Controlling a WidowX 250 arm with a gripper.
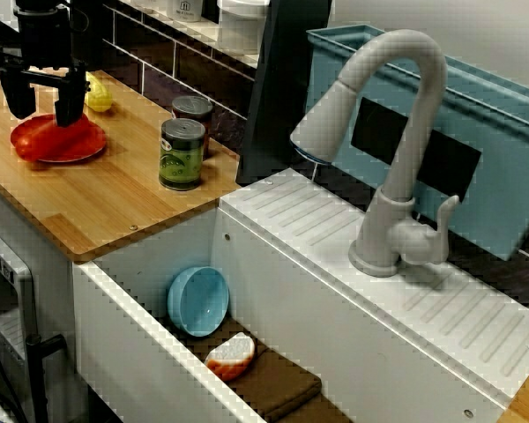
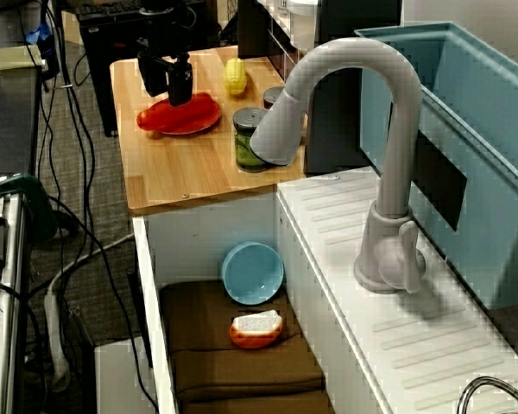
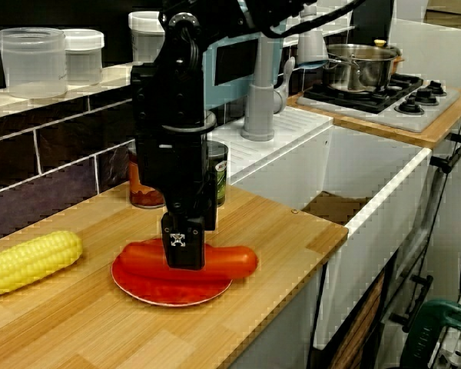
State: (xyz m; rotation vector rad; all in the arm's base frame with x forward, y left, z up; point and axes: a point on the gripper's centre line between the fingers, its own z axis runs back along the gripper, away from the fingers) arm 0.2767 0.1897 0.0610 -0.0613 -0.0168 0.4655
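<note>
At the counter (image 1: 115, 203) end farthest from the sink (image 1: 141, 352), the gripper (image 1: 44, 113) hangs open, its fingers astride the sausage (image 3: 230, 261) on the plate (image 3: 169, 294), gripping nothing. An off-centre squeeze would likely roll the sausage off the shallow plate, or shove the plate toward the corn (image 3: 31, 257). The 2 cans (image 1: 182, 154) stand close together.

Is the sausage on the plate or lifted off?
On the plate: the sausage lies flat across the plate, with the gripper open, straddling its middle.
</note>
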